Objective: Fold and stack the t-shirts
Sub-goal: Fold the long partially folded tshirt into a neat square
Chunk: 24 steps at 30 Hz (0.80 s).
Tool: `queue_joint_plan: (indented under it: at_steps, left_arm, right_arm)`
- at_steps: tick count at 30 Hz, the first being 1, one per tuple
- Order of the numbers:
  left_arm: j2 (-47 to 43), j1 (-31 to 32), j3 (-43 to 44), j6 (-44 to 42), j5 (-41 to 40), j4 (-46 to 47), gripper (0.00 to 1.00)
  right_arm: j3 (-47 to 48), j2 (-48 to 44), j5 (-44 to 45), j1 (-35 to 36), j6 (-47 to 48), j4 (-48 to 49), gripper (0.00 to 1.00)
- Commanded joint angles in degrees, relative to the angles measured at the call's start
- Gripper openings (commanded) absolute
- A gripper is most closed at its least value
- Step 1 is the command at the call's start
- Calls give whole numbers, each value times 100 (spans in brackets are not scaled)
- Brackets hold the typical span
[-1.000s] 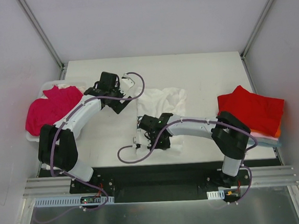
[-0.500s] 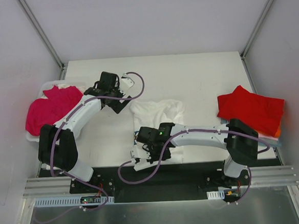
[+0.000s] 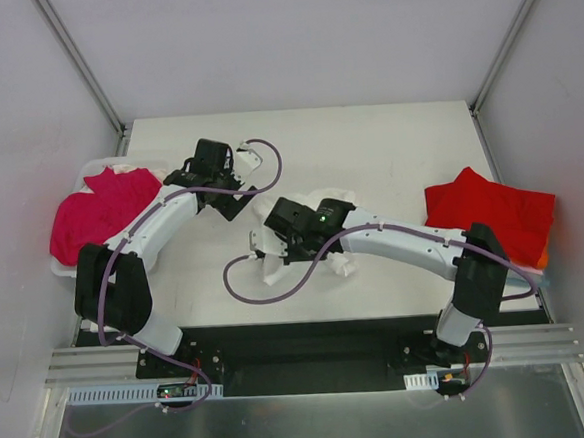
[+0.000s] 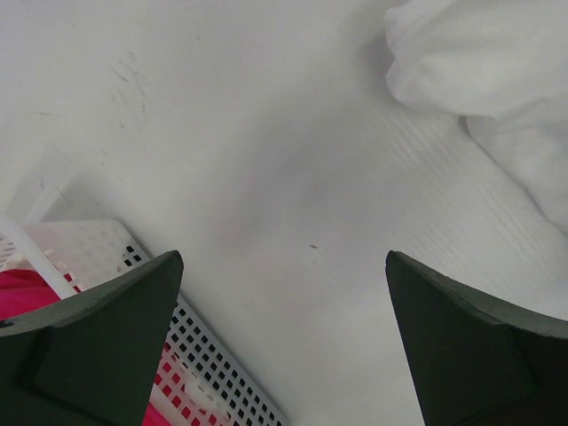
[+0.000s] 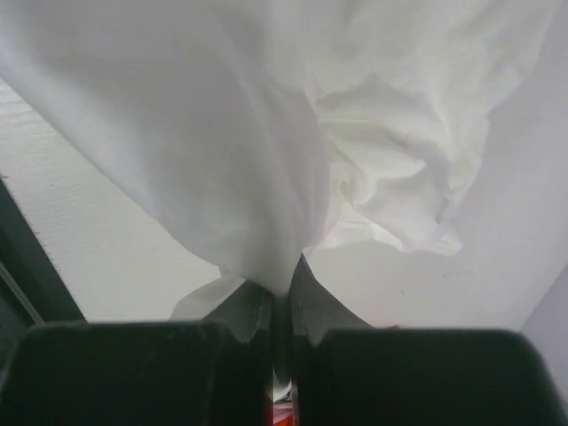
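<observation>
Probably a lab; white-walled enclosure (image 3: 289, 39), aluminium rails (image 3: 92, 371).

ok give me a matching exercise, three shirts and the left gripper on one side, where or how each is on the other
1 white t-shirt
2 magenta t-shirt
3 red t-shirt
4 left gripper

A open above the table
B in the white basket
C clamped in the right gripper
D at the table's right edge

Pairs: 1-C, 2-B, 3-D, 4-A

On the worktop (image 3: 387, 142), a basket (image 3: 86, 173) sits at the left edge with a tee (image 3: 96, 213) in it. A second tee (image 3: 339, 198) hangs bunched at the centre from the right fingers (image 5: 311, 315). A stack of tees (image 3: 492, 215) rests at the right edge.
</observation>
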State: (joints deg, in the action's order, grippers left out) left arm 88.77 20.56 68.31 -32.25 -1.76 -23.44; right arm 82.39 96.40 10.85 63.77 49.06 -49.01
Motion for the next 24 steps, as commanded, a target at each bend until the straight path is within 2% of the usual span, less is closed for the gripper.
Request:
queue_joint_plan:
  at_steps: [1,15,24]
  left_arm:
    - [-97,1,156,79,9,-73,99]
    - [-44,-25,226,61,-184,15,99]
    - [166,-254,525,254,-789,287,99]
  right_arm:
    - [497,-341,742,-198,183,-257,1]
    - [1472,107,717,-1006,499,-381,1]
    - [1903,888,444,-1586,798,217,1]
